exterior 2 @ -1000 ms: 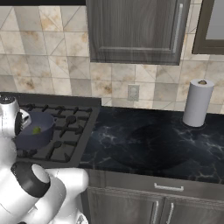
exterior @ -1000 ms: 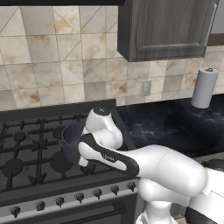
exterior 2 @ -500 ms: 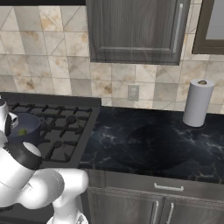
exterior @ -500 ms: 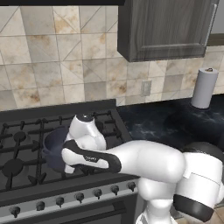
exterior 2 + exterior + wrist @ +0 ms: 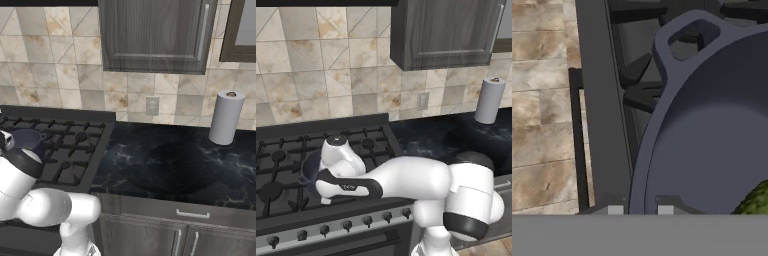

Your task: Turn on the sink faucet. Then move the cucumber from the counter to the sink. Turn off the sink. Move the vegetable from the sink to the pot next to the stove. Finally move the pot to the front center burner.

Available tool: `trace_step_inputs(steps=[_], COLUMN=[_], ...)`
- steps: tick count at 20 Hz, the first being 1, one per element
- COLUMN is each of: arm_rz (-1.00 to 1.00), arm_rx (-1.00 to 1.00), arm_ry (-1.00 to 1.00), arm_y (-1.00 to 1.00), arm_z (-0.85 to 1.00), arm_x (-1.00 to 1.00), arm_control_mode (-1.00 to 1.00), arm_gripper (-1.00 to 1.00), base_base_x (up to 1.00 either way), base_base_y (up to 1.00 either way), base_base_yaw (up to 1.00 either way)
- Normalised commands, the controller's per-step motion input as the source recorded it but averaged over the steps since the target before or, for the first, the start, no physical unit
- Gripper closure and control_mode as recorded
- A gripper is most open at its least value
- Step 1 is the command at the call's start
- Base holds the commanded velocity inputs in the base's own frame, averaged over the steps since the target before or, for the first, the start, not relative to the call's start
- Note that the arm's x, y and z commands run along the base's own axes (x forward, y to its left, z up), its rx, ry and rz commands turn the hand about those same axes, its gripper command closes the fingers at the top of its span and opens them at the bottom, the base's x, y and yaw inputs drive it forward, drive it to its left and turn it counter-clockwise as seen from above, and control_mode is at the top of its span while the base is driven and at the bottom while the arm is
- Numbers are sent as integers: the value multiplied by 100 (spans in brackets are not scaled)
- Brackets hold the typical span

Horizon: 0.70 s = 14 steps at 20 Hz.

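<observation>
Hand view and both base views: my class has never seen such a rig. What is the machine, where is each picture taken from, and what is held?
It is a white robot arm on a driving base, in a rendered kitchen. Two cameras ride behind it, left and right, looking over the stove and black counter. The third looks along the hand: its jaws straddle the rim of a dark pot, apparently gripping it. A cucumber lies inside.
</observation>
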Motion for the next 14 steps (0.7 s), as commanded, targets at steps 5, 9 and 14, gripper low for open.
trace_step_inputs(steps=[5, 9, 14], arm_rz=[2, 2, 0], arm_rx=[-2, 0, 4], arm_ry=[0, 0, -1], arm_y=[23, 0, -4], arm_z=[-3, -4, -3], arm_x=[0, 0, 0], arm_control_mode=[-100, -100, -100], arm_gripper=[100, 100, -100], base_base_x=[0, 0, 0], base_base_y=[0, 0, 0], base_base_yaw=[0, 0, 0])
